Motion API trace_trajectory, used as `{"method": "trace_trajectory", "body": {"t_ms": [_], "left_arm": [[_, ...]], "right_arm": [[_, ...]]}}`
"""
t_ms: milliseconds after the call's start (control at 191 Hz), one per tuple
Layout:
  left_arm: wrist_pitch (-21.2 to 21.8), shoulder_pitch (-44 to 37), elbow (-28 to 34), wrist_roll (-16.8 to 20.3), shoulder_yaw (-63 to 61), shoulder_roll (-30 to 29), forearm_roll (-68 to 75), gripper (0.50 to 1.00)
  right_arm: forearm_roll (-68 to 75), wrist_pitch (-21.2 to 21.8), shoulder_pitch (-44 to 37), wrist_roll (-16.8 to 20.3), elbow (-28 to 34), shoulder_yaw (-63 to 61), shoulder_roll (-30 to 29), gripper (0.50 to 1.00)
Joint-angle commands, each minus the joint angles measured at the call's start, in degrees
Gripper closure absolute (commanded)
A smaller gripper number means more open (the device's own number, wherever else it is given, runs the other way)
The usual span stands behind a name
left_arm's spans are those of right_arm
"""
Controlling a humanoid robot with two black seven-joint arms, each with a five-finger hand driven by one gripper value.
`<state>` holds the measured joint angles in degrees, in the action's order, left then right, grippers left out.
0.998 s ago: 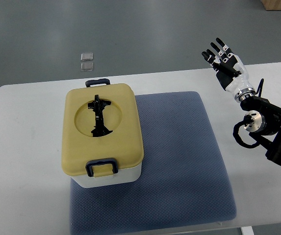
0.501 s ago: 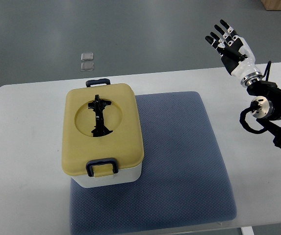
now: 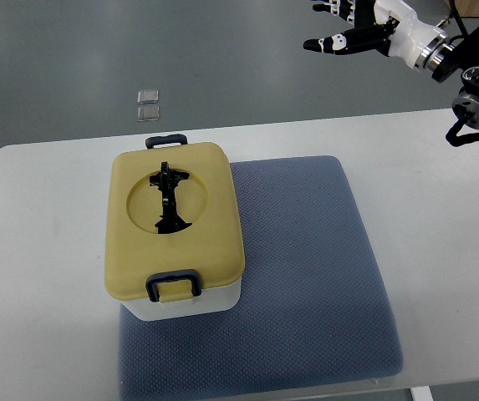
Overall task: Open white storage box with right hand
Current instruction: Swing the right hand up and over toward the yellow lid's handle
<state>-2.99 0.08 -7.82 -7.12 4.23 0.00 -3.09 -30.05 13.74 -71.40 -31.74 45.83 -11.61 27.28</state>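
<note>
Yellow lid shut tight, we see the white storage box (image 3: 175, 242) sitting on the left part of the blue mat (image 3: 306, 276), which lies on the white worktop (image 3: 38, 276). Black latches clasp its near and far ends, and a black handle lies in the lid's round recess. Up at top right, our right hand (image 3: 364, 29) hovers well apart from the box, fingers (image 3: 327, 43) spread and holding nothing.

A blue-grey textured mat (image 3: 306, 276) lies on the white table (image 3: 38, 276). Two small clear squares (image 3: 148, 105) sit one behind the other on the grey floor (image 3: 72, 58) beyond it.
</note>
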Motion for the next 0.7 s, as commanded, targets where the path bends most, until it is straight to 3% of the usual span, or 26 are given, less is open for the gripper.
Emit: {"method": "trace_trajectory", "body": {"t_ms": [0,272,465,695], "left_arm": [[0.0,0.01,0.0,0.0,-0.01,0.0,0.01,0.5],[0.0,0.01,0.0,0.0,-0.01,0.0,0.01,0.5],[0.0,0.01,0.0,0.0,-0.01,0.0,0.01,0.5],[0.0,0.01,0.0,0.0,-0.01,0.0,0.01,0.5]], "right_arm": [[-8.87,2.16,-4.19,0.01,3.39,0.45,0.23,0.57],[-33.76,7.44,-12.98,-0.87,11.04,0.45,-1.8,0.572],[-47.02,10.34,-16.06,-1.13,12.97,1.15,-9.88,0.574],[-50.28,11.3,-18.78,-1.66,12.97,5.89,-17.18,0.585]]}}
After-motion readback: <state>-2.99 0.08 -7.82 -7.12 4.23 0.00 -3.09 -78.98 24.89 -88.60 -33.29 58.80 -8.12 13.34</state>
